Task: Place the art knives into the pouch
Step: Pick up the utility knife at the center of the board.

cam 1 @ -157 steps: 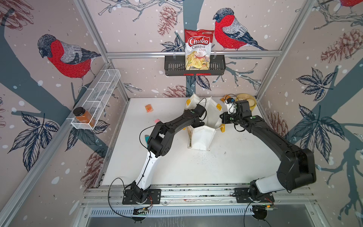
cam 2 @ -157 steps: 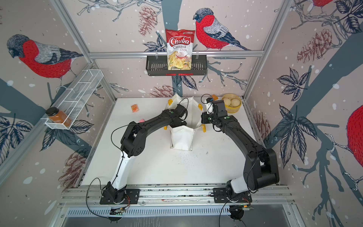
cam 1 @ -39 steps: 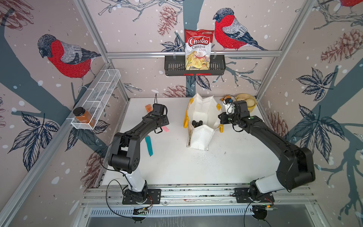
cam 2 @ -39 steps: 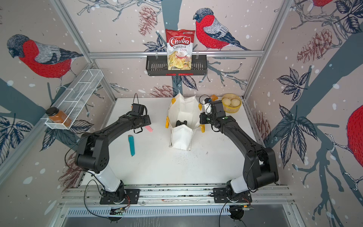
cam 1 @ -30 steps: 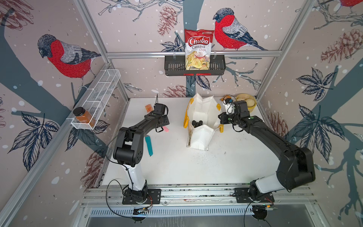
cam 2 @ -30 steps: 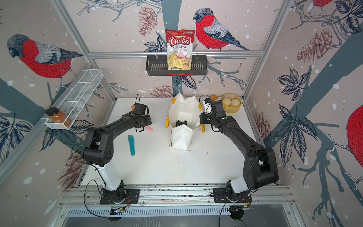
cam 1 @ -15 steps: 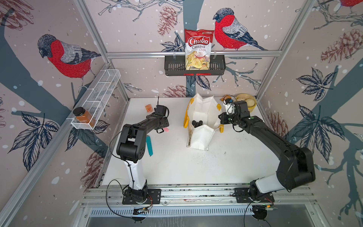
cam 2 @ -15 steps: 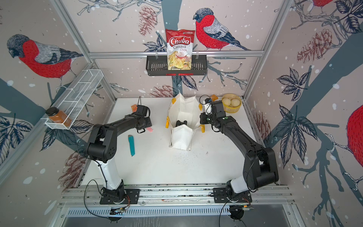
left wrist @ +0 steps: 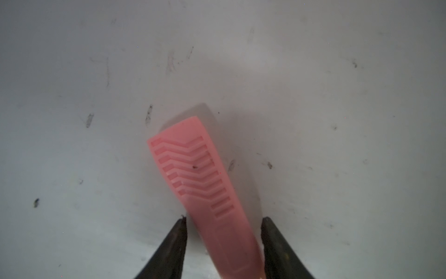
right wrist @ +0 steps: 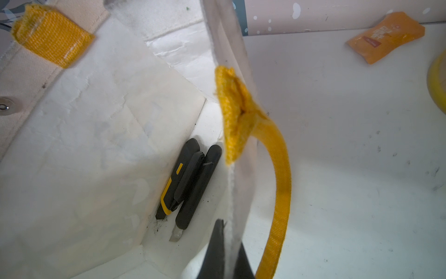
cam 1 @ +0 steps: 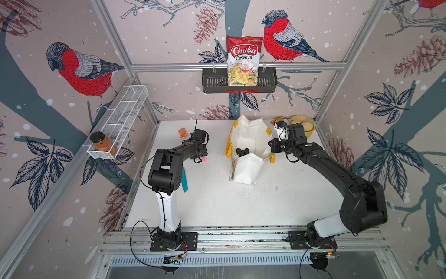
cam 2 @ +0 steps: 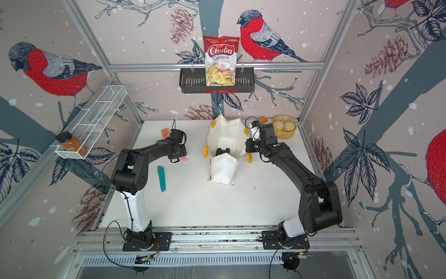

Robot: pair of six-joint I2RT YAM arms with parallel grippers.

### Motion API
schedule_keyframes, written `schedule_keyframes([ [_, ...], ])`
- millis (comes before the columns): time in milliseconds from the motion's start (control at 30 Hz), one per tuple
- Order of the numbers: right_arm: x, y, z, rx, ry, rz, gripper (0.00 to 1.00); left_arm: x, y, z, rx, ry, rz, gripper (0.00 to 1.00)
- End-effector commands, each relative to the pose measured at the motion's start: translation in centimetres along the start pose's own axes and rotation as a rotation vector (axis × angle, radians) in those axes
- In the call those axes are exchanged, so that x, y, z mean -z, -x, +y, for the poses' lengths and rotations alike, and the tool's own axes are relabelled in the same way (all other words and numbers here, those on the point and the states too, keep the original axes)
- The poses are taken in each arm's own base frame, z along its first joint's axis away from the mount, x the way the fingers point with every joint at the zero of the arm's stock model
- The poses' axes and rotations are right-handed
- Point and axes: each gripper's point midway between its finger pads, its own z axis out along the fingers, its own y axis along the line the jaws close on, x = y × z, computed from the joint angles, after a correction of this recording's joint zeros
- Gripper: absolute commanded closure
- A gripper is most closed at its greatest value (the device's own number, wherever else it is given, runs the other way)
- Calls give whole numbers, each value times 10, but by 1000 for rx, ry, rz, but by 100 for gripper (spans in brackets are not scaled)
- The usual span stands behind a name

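Pink art knife (left wrist: 200,183) is found flat on table (left wrist: 96,72), straddled by left gripper (left wrist: 224,218): jaws part-open, not yet pinched, long axis threaded between them. At 3 o'clock the pouch (cam 1: 248,135) is held by its rim, clamped in right gripper (right wrist: 229,239).

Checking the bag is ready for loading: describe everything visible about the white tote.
The pouch is a white canvas-like tote with yellow webbing handles, standing upright on the table, mouth wide open. The right gripper pinches its rim wall beside one handle. Its creased, glossy lining holds three dark knives lying together at the bottom.
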Motion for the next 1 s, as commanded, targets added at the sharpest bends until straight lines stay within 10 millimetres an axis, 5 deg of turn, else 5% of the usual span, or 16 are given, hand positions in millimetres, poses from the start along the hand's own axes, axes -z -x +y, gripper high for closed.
schedule_keyframes([
  [0,2,7,2,6,8,-26,100,0,-1,10,-35,54,8,49],
  [967,3,6,3,3,9,-27,100,-7,-32,-32,-168,-58,104,65],
])
